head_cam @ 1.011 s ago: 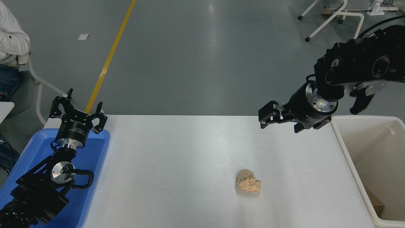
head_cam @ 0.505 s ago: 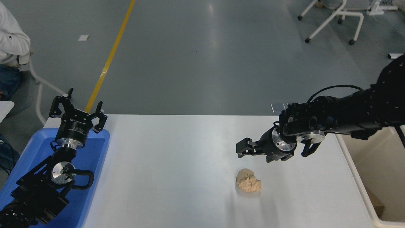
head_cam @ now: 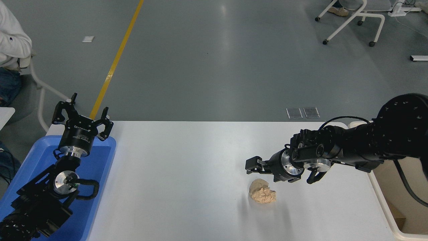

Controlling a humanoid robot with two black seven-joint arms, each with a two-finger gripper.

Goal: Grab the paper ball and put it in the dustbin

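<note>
At your far left, a person in a white sleeve (head_cam: 11, 40) sits beyond the bench corner, well apart from the work. The left claw (head_cam: 82, 115) is parked over the blue tray (head_cam: 100, 160) at the bench's left end, its fingers spread apart and holding nothing; you can leave it there.

The middle of the white bench (head_cam: 180, 174) is bare, so you have open room on that side of the target. The paper ball (head_cam: 262, 193) lies on the bench right of centre, towards the near edge, touching nothing else. It looks light, soft and crushable, a lumpy wad that will likely give under the fingers rather than slip, though a sideways nudge could roll it. Take it across its middle from above, closing gently.

The right claw (head_cam: 252, 165) hangs just beyond the ball and slightly to its left, pointing leftwards and not touching it. From this angle you cannot tell whether its fingers are apart or together.

At the right edge the dustbin (head_cam: 384, 211) stands beside the bench end, its cream rim partly hidden by the right arm. Lift the ball clear of that rim before you cross it; the arm itself is crowding the bin's near wall, so mind your elbow room there.
</note>
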